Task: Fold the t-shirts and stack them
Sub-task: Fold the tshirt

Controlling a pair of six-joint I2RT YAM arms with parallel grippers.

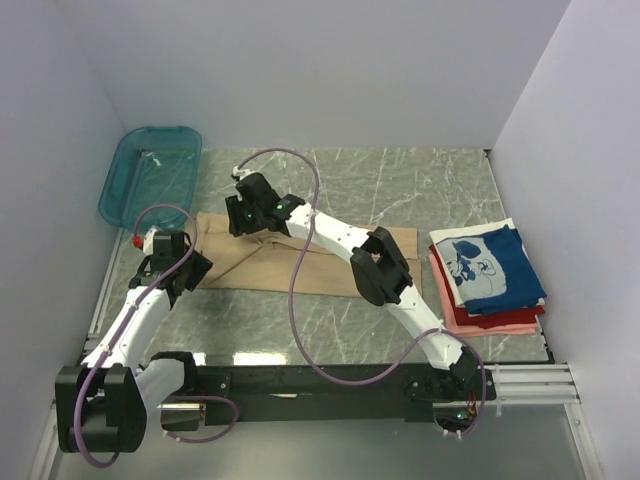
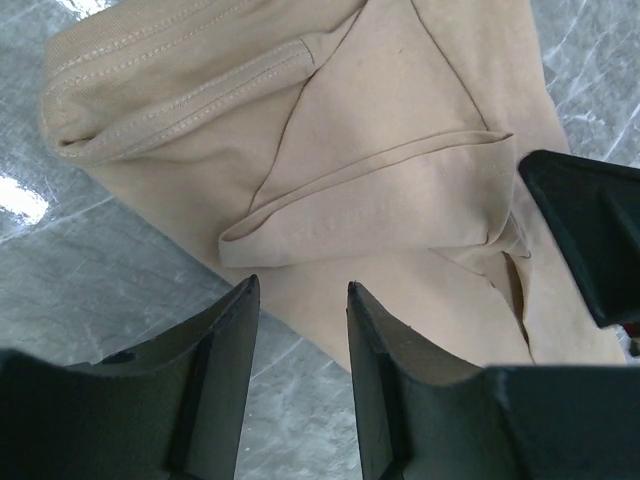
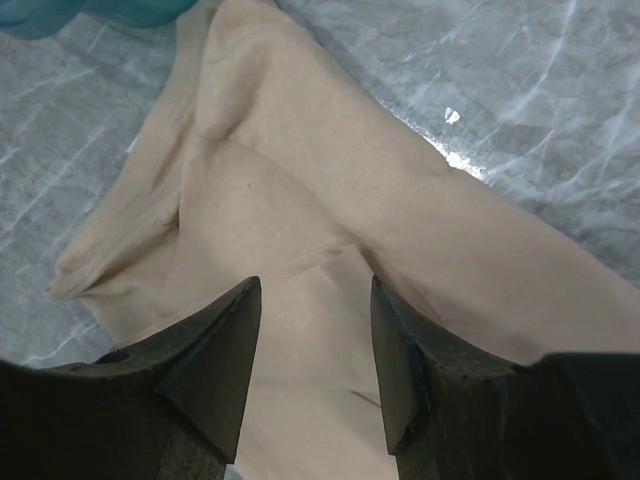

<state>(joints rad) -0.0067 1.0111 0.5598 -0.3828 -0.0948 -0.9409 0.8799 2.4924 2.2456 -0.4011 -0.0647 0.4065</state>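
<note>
The left gripper [image 2: 300,292] fills the bottom of its wrist view. Its two dark fingers [image 2: 225,370] are parted by a moderate gap with nothing clamped between them. Through the gap show the near edge of the tan t-shirt [image 2: 400,160] and a strip of the grey marble table [image 2: 90,300]. The shirt lies rumpled here, with a stitched sleeve hem bunched at the upper left and a folded flap crossing the middle. A dark shape [image 2: 590,230] juts in at the right edge over the cloth; it may be part of the other gripper, but the view cuts it off.

The right gripper [image 3: 313,290] is likewise spread open and grips nothing, with tan cloth showing between its fingers. A corner of the teal basket [image 3: 90,10] shows at the top left of that view.

From above, the tan t-shirt [image 1: 320,265] lies spread in a wide, low shape at the table's middle. The left gripper [image 1: 188,265] is at its left end and the right gripper [image 1: 245,215] is over its far left part. The teal basket [image 1: 150,170] sits at the far left corner. At the right edge of the table a stack stands well apart from the tan shirt. A navy t-shirt [image 1: 495,265] with white print lies on top, a red t-shirt [image 1: 465,318] is beneath it and a pink t-shirt [image 1: 510,326] is at the bottom.
</note>
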